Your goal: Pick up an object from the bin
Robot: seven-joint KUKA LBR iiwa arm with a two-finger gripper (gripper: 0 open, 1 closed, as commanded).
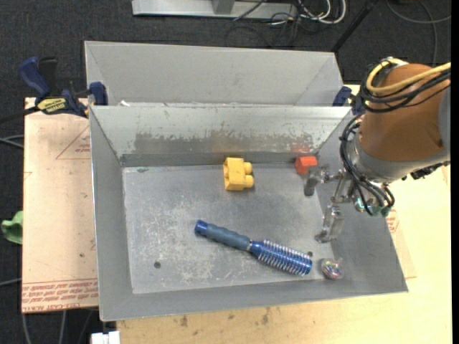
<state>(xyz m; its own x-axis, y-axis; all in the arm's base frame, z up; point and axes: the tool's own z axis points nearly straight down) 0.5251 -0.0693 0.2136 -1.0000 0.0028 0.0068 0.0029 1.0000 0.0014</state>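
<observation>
— Looking down from the camera view, where does the hand [320, 206] stand?
— Over the right part of the grey metal bin [107, 213], above bare, scratched floor. Its two fingers [330, 224] are spread apart, with nothing between them.
— Which things lie nearest?
— A small red block [306, 163] by the back wall, just behind the hand. A blue brush [254, 248] lies along the front, bristle head toward the hand, with a small shiny round piece [330, 269] just beside that head. A yellow block [237, 173] sits mid-back, well apart.
— And the surroundings?
— A light surface [430, 264] flanks the bin's right. Dark floor [43, 20] and cables [315, 2] lie behind.
</observation>
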